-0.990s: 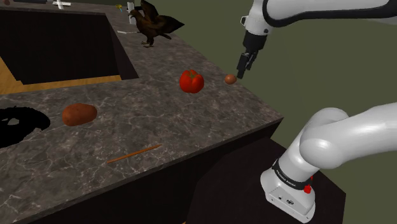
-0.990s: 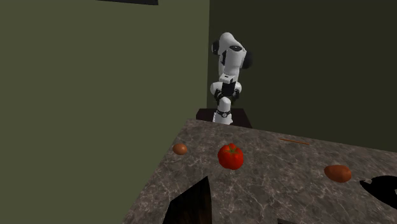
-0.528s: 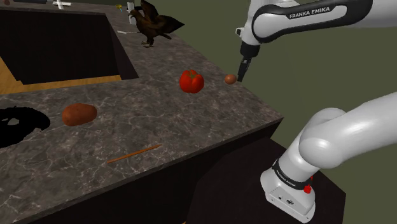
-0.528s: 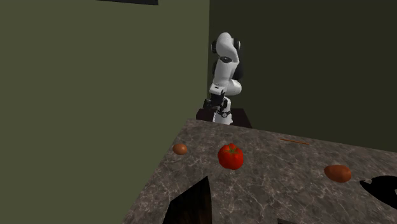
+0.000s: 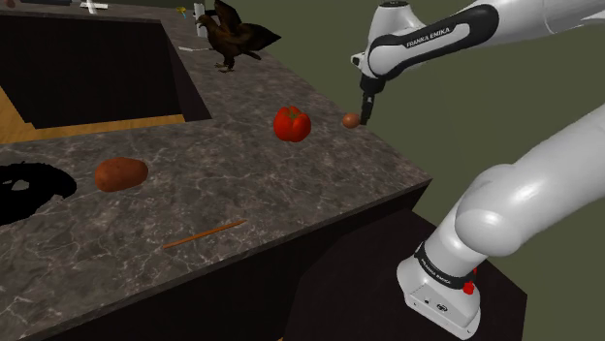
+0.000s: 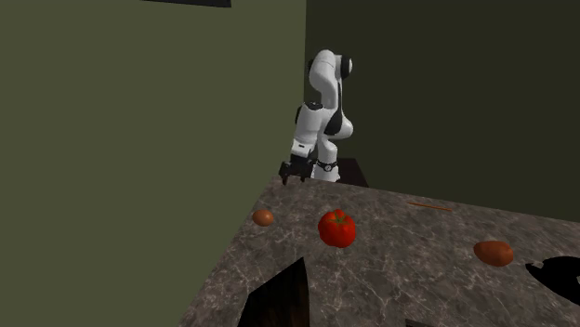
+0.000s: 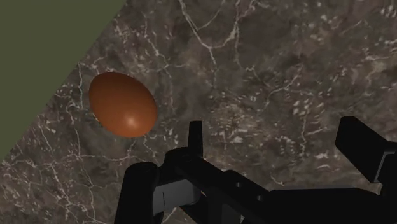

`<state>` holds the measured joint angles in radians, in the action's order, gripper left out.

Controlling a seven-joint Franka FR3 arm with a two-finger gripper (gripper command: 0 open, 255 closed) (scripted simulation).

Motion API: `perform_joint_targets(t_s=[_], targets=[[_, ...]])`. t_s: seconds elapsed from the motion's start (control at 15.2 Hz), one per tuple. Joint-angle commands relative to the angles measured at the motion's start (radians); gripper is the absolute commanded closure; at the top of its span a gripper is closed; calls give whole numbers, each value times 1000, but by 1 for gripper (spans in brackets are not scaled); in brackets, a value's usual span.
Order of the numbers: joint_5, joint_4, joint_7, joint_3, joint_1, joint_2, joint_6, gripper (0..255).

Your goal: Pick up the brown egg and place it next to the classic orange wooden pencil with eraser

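I count one brown egg (image 7: 122, 104), one tomato (image 5: 292, 123) and one pencil (image 5: 204, 233) on the desk (image 5: 242, 184); end effector (image 7: 277, 132) spread beside the egg.

Small brown egg (image 5: 350, 120) on dark marbled counter (image 5: 242, 184), nr edge; round red tomato (image 5: 292, 123) beside it, shoulder view's left; thin orange pencil (image 5: 204, 233) well apart, nr front.

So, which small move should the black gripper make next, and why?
Probably shift sideways until the open black two-finger gripper straddles the smooth brown egg: the egg lies on the dark marbled counter beside the gripper, not between its fingers.
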<state>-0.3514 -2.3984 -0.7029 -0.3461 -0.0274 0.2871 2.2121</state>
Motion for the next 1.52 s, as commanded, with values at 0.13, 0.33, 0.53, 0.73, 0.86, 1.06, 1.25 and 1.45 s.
perform_joint_targets(t_s=[0.13,0.33,0.53,0.73,0.86,1.06,1.25,1.45], targets=[[3,74,-126,-46,4,-146,102,0],[28,143,-229,-71,0,-264,173,0],[69,224,-336,-81,-14,-384,233,0],[105,296,-419,-75,-35,-478,272,0],[113,296,-425,-73,-43,-501,294,0],[127,297,-434,-70,-54,-535,328,0],[139,300,-442,-67,-64,-566,356,0],[139,300,-442,-67,-64,-566,356,0]])
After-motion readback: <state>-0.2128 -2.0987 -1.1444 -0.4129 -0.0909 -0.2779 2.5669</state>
